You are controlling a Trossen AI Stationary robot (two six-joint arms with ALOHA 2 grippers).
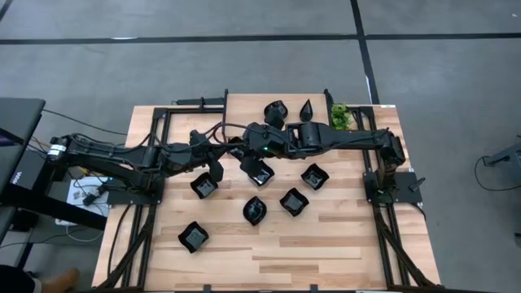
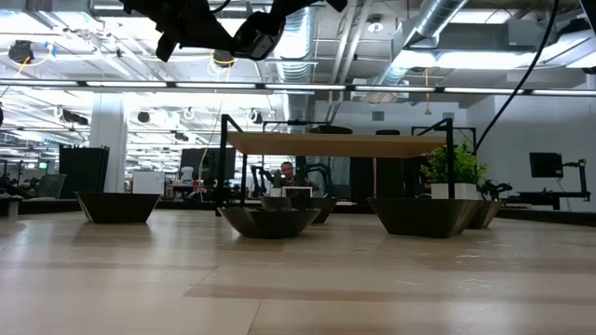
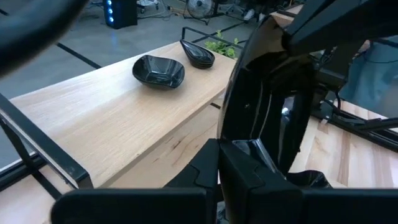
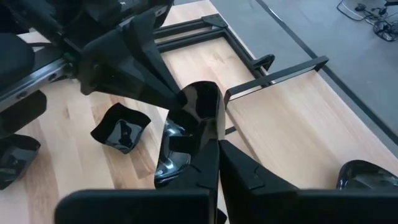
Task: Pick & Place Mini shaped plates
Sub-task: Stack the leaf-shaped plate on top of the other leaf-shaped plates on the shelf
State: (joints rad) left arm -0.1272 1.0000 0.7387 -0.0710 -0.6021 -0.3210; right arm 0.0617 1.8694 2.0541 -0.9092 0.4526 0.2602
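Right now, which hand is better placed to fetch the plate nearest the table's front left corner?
Probably the left hand: it hangs nearer that corner plate, on its side. The right hand is mid-table, shut on another plate.

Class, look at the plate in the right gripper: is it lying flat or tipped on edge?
Tipped: the plate stands edgewise between the right gripper fingers.

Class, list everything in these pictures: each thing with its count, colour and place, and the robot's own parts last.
table plates: six, black, spread over the lower table
shelf plates: one single and one stack of several, black, on the raised shelf at the back
held plate: one, black, on edge in the air
plant: one, green, at the shelf's right end
person: one, in the room far behind the table
right gripper: clamped on the held plate, over the table's middle
left gripper: at the same plate, opposite side
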